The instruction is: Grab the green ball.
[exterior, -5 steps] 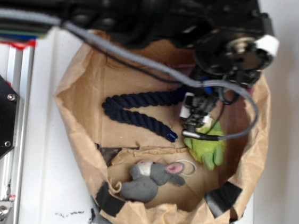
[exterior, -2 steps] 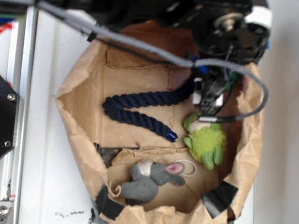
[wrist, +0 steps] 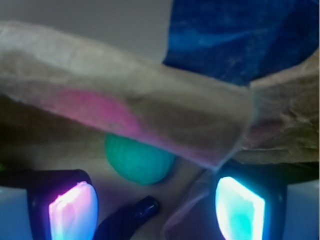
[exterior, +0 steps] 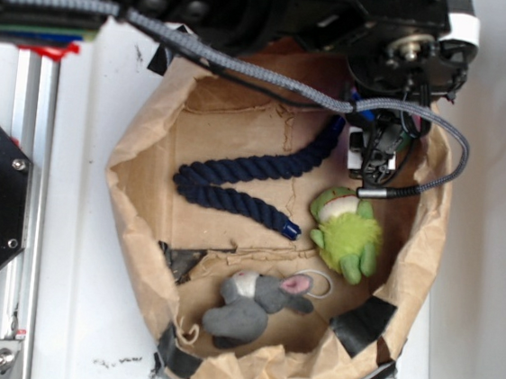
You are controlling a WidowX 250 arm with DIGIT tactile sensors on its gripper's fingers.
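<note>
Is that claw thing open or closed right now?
Open: in the wrist view the jaws stand wide apart, the green ball lying untouched between them.

Bags: one paper bag (exterior: 136, 186)
Balls: one green ball (wrist: 137, 160)
Ropes: one blue rope (exterior: 235, 183)
Plush toys: two, frog (exterior: 349, 236) and mouse (exterior: 254, 306)

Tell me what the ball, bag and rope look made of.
Ball: likely rubber or soft plastic, matte teal, with ridged grooves. Bag: brown kraft paper, creased, with folded-down rim. Rope: twisted navy fibre, probably cotton, with visible strands.
</note>
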